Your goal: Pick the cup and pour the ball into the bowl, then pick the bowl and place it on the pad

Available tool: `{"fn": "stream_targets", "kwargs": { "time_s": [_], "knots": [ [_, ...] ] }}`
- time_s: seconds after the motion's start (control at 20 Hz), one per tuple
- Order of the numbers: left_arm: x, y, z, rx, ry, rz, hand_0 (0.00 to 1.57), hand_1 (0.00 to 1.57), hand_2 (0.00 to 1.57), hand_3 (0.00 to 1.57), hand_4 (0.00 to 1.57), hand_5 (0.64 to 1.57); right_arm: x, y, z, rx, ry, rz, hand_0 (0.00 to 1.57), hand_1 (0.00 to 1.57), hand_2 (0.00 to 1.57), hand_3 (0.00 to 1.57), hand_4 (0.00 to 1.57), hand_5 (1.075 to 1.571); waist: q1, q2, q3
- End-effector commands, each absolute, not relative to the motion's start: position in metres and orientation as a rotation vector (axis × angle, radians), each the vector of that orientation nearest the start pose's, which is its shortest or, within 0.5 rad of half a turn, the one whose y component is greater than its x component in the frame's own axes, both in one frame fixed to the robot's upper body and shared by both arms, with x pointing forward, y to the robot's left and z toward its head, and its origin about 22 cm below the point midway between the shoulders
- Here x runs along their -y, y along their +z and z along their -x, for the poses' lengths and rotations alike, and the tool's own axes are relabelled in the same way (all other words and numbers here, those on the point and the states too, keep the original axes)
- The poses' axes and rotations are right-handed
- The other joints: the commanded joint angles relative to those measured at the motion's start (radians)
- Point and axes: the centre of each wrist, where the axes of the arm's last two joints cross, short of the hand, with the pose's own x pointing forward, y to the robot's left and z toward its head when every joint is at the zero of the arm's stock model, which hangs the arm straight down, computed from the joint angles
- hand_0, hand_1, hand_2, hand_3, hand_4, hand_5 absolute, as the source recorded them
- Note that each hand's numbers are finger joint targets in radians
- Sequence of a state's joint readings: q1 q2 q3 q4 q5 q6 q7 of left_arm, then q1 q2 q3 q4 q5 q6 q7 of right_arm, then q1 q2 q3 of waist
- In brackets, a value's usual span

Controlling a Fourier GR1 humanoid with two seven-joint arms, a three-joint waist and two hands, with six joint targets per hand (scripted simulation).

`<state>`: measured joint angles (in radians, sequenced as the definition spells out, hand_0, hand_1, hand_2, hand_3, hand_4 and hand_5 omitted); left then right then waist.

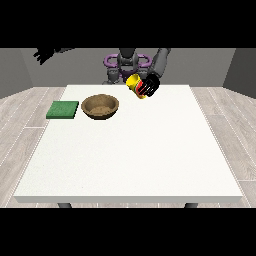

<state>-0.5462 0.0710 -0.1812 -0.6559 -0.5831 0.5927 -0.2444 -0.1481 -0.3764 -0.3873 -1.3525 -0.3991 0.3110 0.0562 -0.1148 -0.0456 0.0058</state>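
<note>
**Cup lifted and tilted, not yet over the bowl**

The robot hand [149,86] at the view's right is grasping the yellow cup [134,83], its dark fingers wrapped around the cup's side. The cup is held in the air above the far edge of the desk [150,150], and it is tilted with its mouth turned toward the view's left. The ball cannot be seen; it may be inside the cup, but I cannot tell. The other robot hand [44,54], at the view's left, is raised high and well apart from the desk; it holds nothing, and its fingers look spread.

The brown bowl [100,106] stands on the desk near the far edge, to the left of the cup and apart from it. The green pad [63,109] lies flat at the far left corner, just beside the bowl.

What could go wrong: the cup is already leaning while it does not seem to be above the bowl. If it tips more before moving across, the ball could fall on the desk and roll away. Also the cup could slip between the fingers during the turn.

Count: one cup, one bowl, one pad, two robot hands, no ball in sight.
</note>
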Motion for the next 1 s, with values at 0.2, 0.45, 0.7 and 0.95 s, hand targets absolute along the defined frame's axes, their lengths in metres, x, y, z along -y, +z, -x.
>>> {"fn": "stream_targets", "kwargs": {
  "time_s": [0.2,0.45,0.7,0.95],
  "knots": [
    [-0.109,-0.024,-0.376,1.501,-1.084,-1.056,1.36,1.36,1.57,1.57,1.47,1.531,0.417,0.033,-0.261,1.546,-0.134,-0.013,0.0,0.0,0.0,0.07,0.69,1.559,0.019,-0.048,-0.0027],
    [-0.073,0.0,-0.379,1.466,-1.124,-1.158,1.36,1.36,1.57,1.57,1.47,1.529,0.44,0.031,-0.26,1.563,-0.151,-0.043,0.0,0.0,0.0,0.0,0.69,1.558,-0.005,-0.007,-0.0045],
    [-0.051,0.038,-0.396,1.41,-1.305,-1.383,1.37,1.37,1.57,1.57,1.31,1.563,0.424,0.042,-0.283,1.568,-0.143,-0.065,0.0,0.0,0.0,0.15,0.7,1.557,-0.006,-0.012,-0.0045],
    [-0.041,0.032,-0.391,1.273,-1.494,-1.57,1.4,1.4,1.57,1.57,1.04,1.571,0.408,0.019,-0.277,1.522,-0.105,-0.07,0.0,0.0,0.0,0.26,0.69,1.554,-0.034,-0.04,-0.005]
  ]
}}
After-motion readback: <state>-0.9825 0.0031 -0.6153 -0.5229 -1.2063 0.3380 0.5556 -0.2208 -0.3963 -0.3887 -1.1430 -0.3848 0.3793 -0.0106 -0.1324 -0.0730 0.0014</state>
